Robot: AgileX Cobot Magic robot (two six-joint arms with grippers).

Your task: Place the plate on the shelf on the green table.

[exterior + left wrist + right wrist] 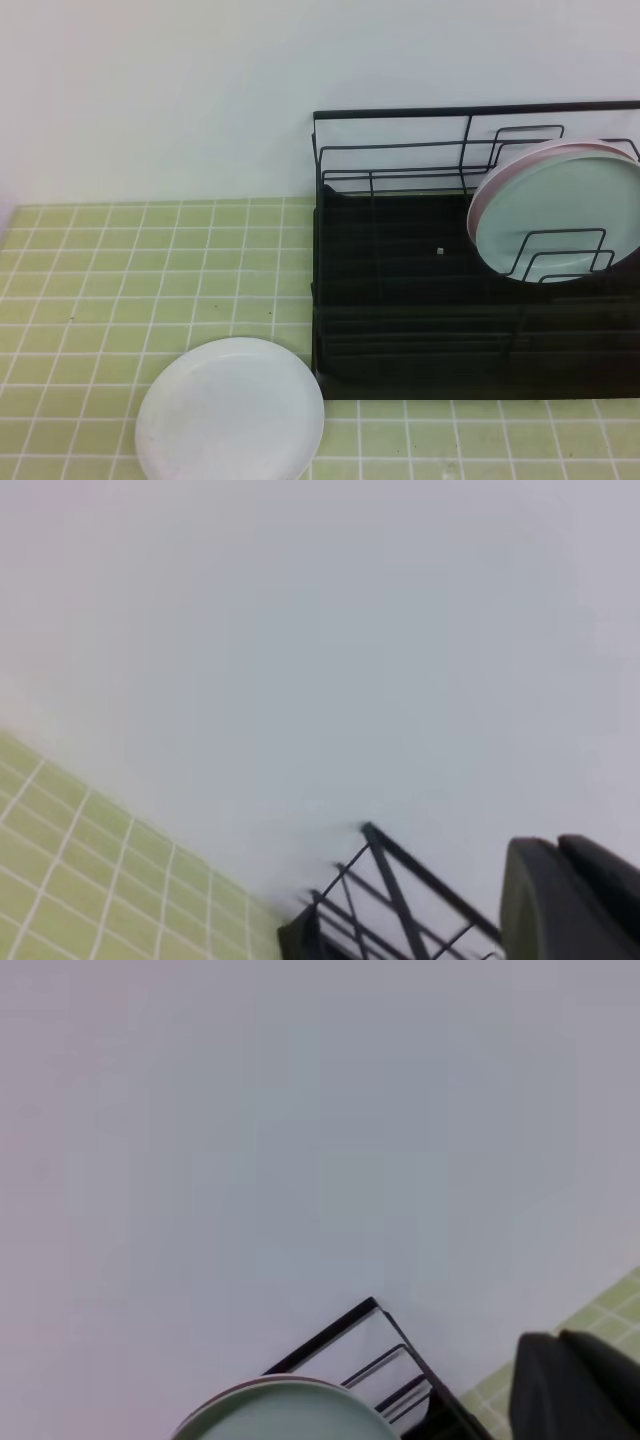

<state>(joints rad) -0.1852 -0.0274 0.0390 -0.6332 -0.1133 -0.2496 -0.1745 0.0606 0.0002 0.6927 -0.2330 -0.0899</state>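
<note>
The plain white plate (231,411) lies flat on the green table (120,270), near the front edge and just left of the shelf's front corner. The shelf (420,320) is a black wire rack with a black base tray at the right. No arm or gripper shows in the exterior high view. In the left wrist view my left gripper (572,890) is a dark shape at the bottom right, shut, raised and facing the wall with the shelf's corner (385,880) below. My right gripper (575,1385) looks the same, shut and holding nothing.
A pale mint-green plate and a pink one behind it stand upright in the right end of the rack; their top edges show in the right wrist view. A white wall (160,100) rises behind the table and rack.
</note>
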